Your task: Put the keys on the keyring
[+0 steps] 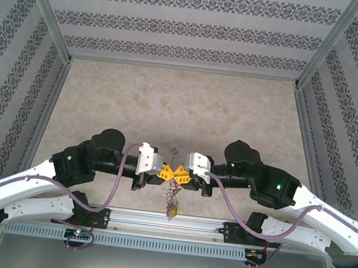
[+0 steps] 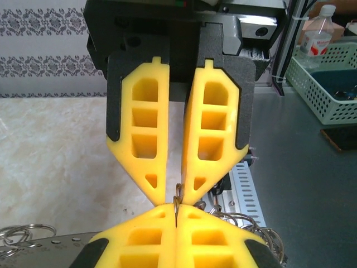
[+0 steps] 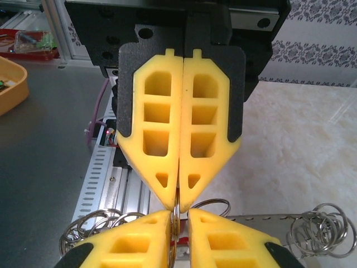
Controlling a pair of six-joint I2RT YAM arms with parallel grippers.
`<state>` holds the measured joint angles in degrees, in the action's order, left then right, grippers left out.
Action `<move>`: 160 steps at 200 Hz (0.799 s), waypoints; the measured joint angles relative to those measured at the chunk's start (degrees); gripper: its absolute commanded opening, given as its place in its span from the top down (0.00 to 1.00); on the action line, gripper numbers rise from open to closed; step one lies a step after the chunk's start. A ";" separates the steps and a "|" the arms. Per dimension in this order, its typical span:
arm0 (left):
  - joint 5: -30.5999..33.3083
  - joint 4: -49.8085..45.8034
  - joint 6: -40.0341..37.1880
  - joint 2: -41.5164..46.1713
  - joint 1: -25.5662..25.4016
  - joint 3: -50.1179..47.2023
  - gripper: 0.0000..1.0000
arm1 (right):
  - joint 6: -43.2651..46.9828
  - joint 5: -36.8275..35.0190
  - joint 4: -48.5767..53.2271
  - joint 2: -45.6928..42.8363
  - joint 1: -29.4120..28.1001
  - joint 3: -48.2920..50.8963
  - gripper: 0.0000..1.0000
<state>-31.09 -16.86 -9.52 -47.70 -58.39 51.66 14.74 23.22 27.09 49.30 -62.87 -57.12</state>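
Two arms meet nose to nose over the table (image 1: 170,100); the left gripper (image 1: 165,171) pinches the keyring and the right gripper (image 1: 185,175) is slightly open around it, loops dangling

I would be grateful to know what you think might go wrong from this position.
1. Only the left gripper pinches one thin metal ring, with just its fingertips; it may slip, dropping the keyring that hangs below.
2. The fingers meet tip to tip, so a small pull or twist could bend the ring or knock the tips together.
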 measured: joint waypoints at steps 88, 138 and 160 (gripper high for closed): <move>-0.42 9.27 4.00 3.87 0.00 -4.94 1.00 | -1.33 0.85 -3.28 -0.22 -0.02 0.50 0.73; -0.44 12.22 4.44 3.91 0.07 -5.31 1.00 | -1.53 0.76 -4.35 -1.66 -0.02 1.86 0.73; -0.42 13.09 4.66 3.91 0.07 -5.46 1.00 | -1.75 0.61 -4.81 -2.38 -0.02 2.36 0.76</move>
<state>-31.51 -3.77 -4.86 -43.79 -58.33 46.19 12.99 23.83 22.28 46.92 -62.89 -54.76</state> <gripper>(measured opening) 0.046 0.252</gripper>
